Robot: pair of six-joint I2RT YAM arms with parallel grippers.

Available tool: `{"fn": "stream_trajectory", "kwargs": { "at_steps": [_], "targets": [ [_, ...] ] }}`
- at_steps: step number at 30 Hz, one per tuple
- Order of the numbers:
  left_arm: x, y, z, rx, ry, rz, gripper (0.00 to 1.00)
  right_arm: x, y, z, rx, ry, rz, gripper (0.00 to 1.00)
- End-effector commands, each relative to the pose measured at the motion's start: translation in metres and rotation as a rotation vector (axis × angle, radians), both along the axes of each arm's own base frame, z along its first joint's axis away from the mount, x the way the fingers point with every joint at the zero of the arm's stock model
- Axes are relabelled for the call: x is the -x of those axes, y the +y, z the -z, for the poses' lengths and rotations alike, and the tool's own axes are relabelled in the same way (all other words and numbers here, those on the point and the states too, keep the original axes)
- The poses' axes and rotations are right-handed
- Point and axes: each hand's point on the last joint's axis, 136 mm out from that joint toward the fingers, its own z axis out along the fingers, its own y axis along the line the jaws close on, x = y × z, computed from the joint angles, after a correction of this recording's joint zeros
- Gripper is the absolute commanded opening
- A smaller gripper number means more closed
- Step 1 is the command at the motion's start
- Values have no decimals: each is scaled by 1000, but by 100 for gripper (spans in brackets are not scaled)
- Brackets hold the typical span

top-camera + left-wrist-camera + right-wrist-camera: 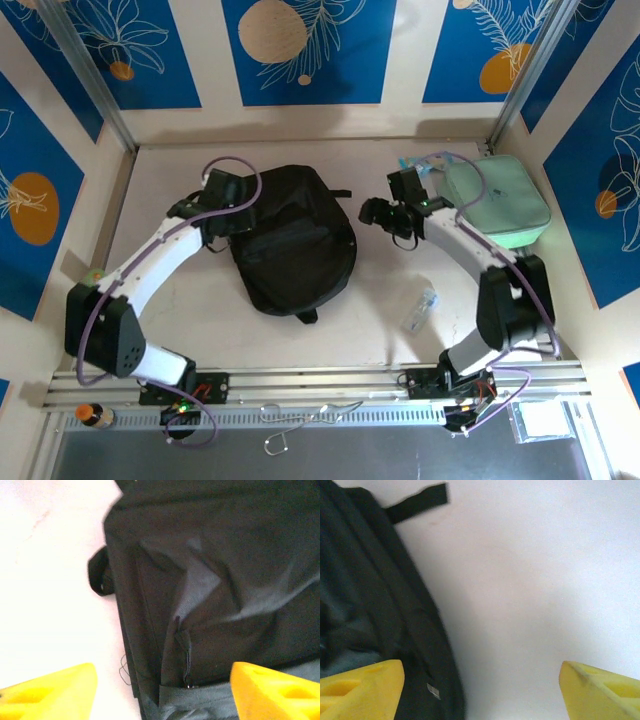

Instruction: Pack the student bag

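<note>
At centre of white bench (380,290) lay large black soft fabric backpack (295,245), long axis near-to-far, top end unclear; left end effector (162,675) hung wide, empty, over its left edge; right end effector (481,670) wide, empty, straddled right edge; blue leaf-print wall panels (300,50) enclosed bench

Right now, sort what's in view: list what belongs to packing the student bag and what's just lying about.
Job: large black soft fabric backpack; probably to go in, mint-green rectangular zip case and small clear plastic bottle.
Lying about: small orange-capped bottle by the near rail.
</note>
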Motion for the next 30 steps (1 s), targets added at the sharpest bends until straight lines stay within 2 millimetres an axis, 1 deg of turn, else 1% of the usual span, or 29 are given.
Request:
{"fn": "stream_trajectory", "kwargs": {
  "at_steps": [1, 3, 5, 8, 10, 15, 21, 24, 28, 30],
  "targets": [
    [-6, 17, -12, 9, -97, -63, 79, 49, -47, 31, 148, 135, 151, 86],
    [-9, 18, -17, 20, -137, -52, 85, 70, -61, 39, 176, 167, 209, 91],
    [-11, 16, -21, 31, -168, -32, 90, 88, -74, 47, 207, 204, 270, 99],
    [-14, 11, -23, 45, -186, -1, 97, 111, -90, 58, 235, 255, 371, 99],
    [-16, 9, -24, 49, -190, 16, 100, 122, -94, 63, 229, 279, 412, 99],
    [-17, 3, -22, 65, -187, 45, 100, 150, -100, 77, 214, 349, 501, 99],
    [-21, -2, -18, 83, -178, 56, 100, 170, -94, 96, 179, 443, 527, 99],
    [-22, -4, -17, 91, -174, 59, 100, 172, -89, 102, 151, 449, 524, 99],
    [-24, -6, -17, 92, -166, 61, 100, 162, -79, 104, 102, 435, 496, 89],
    [-24, -7, -17, 96, -160, 64, 100, 156, -75, 104, 95, 430, 485, 83]
  ]
}}
